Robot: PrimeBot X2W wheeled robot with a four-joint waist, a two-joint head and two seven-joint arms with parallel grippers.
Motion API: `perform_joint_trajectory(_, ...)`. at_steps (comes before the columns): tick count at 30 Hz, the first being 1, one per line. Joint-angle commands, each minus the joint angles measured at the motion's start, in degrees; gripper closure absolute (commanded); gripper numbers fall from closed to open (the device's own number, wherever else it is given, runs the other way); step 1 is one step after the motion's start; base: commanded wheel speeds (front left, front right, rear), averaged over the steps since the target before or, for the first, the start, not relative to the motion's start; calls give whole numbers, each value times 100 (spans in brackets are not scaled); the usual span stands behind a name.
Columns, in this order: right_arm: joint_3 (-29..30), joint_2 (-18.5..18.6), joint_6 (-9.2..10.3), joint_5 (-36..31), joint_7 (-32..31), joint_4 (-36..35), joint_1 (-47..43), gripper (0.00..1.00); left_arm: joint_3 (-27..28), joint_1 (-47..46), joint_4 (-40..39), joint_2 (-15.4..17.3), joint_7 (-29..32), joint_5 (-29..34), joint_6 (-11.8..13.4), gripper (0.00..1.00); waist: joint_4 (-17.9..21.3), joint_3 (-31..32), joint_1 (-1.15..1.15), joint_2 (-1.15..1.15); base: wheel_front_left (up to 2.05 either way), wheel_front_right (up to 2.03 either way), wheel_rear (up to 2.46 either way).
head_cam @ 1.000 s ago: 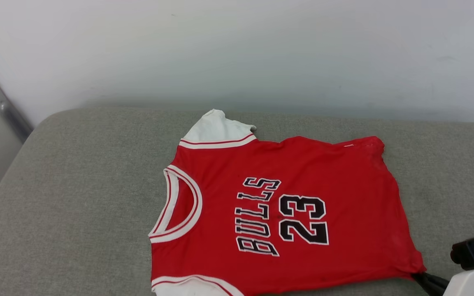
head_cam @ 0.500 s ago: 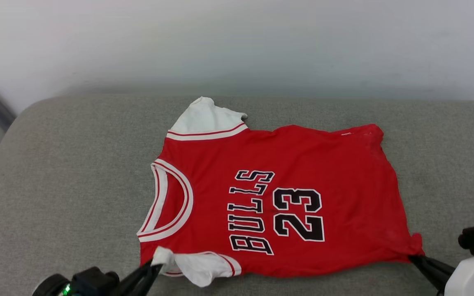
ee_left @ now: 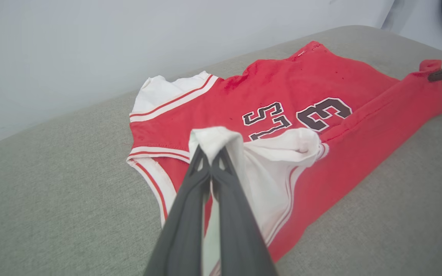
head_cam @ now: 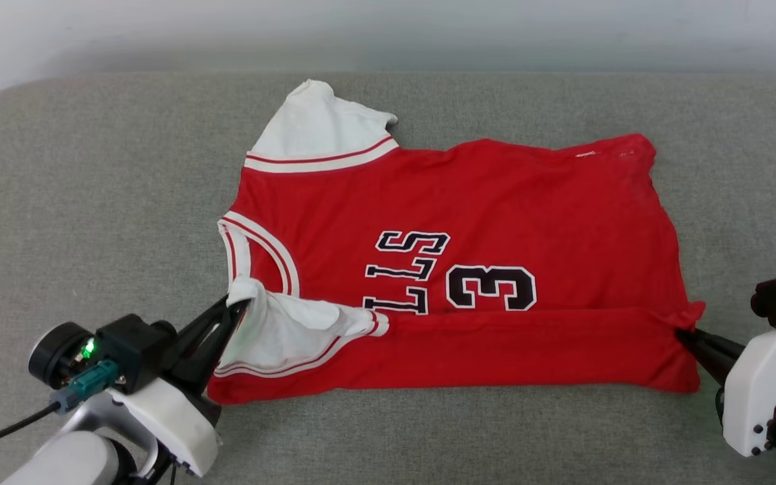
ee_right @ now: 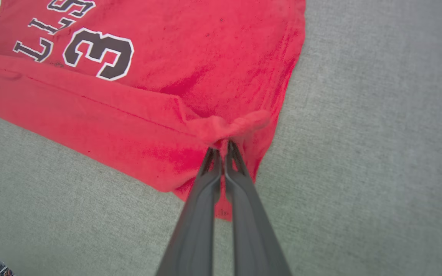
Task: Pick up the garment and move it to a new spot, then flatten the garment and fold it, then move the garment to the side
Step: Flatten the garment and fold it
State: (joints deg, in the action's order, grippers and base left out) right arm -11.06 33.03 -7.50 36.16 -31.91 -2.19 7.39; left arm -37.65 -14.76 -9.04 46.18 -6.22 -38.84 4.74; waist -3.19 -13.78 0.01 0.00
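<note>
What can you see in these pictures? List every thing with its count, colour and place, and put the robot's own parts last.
jersey: one, red with white sleeves and black lettering, flat on the cushion, near edge folded up over the front
cushion: one, grey, under the jersey
wall: one, whitish, behind the cushion
cable: one, black, lower left
left arm: one, white, lower left
right arm: one, white, lower right
left fingers: two, dark, shut on the near white sleeve
right fingers: two, dark, shut on the near red hem corner
</note>
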Motion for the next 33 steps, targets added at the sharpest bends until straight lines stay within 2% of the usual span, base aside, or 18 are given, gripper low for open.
perform_joint_trajectory(1,-33,-2,2,-56,-30,42,91,100,2,-108,85,-13,8,49,-26,100,19,-166,-1,0,0,0,0)
perform_joint_trajectory(4,-143,-9,2,-143,-121,177,281,100,-67,-390,436,-144,32,108,-193,100,13,-317,-1,0,0,0,0)
perform_joint_trajectory(5,-204,-13,2,-204,-90,270,404,100,-124,-675,842,-285,43,150,-326,100,-4,-429,-1,0,0,0,0)
perform_joint_trajectory(10,-297,-59,2,-244,47,403,574,100,-278,-982,1558,-550,58,261,-471,100,-9,-534,-1,0,0,0,0)
perform_joint_trajectory(11,-322,-61,2,-279,90,434,614,64,-290,-1031,1702,-614,20,294,-453,100,-7,-547,-1,0,0,0,0)
perform_joint_trajectory(12,-355,-54,2,-322,147,472,635,17,-306,-1056,1851,-685,-17,298,-426,77,-4,-557,-1,0,0,0,0)
perform_joint_trajectory(13,-379,-49,3,-366,196,520,666,0,-331,-1068,2006,-751,-34,320,-410,53,-1,-563,-1,0,0,0,0)
perform_joint_trajectory(14,-398,-57,3,-392,240,558,691,0,-351,-1080,2138,-812,-54,337,-388,0,3,-564,-1,0,0,0,0)
perform_joint_trajectory(19,-484,-83,2,-400,357,709,765,0,-389,-1118,2664,-1040,-177,284,-398,0,13,-416,-1,0,0,0,0)
perform_joint_trajectory(24,-419,-178,2,-318,400,661,675,0,-284,-840,2861,-1108,-292,83,-268,0,25,-99,-1,0,0,0,0)
perform_joint_trajectory(28,-367,-167,2,-462,236,559,411,0,-248,-539,2664,-1009,-216,-99,-216,0,8,165,-1,0,0,0,0)
perform_joint_trajectory(33,-86,-366,3,-568,123,341,32,0,-273,-105,2188,-827,103,-314,-47,0,-17,395,-1,0,0,0,0)
